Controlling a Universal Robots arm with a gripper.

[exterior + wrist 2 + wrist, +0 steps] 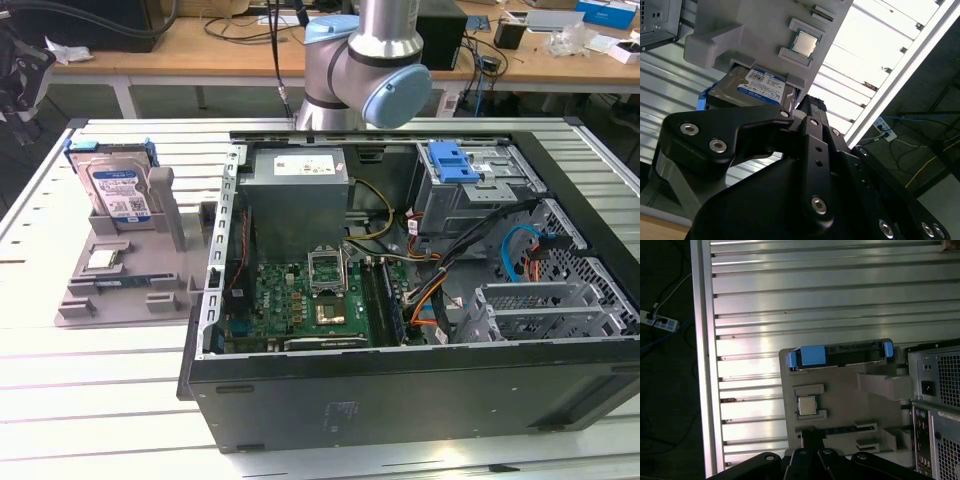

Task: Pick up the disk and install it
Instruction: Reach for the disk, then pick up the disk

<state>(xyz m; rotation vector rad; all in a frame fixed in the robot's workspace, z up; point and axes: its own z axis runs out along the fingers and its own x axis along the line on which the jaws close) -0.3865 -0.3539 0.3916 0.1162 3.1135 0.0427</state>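
Cannot tell how the jaws of the gripper (807, 107) stand. Nearest it, upright in a slot of the grey holder (170, 205), outside the computer case (400, 385): the disk (118, 190). Dense, rigid, smooth, shock-shy; probably best pinched across the edges of its blue bracket (812, 354). Also in the holder, a small chip (103, 259). Beyond, inside the case, the drive cage (480, 190) under a blue latch (452, 162).

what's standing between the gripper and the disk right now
Nothing visible does. The disk stands upright in its gray holder with its blue-framed top edge uncovered, and in the second wrist view no object lies between it and the gripper.
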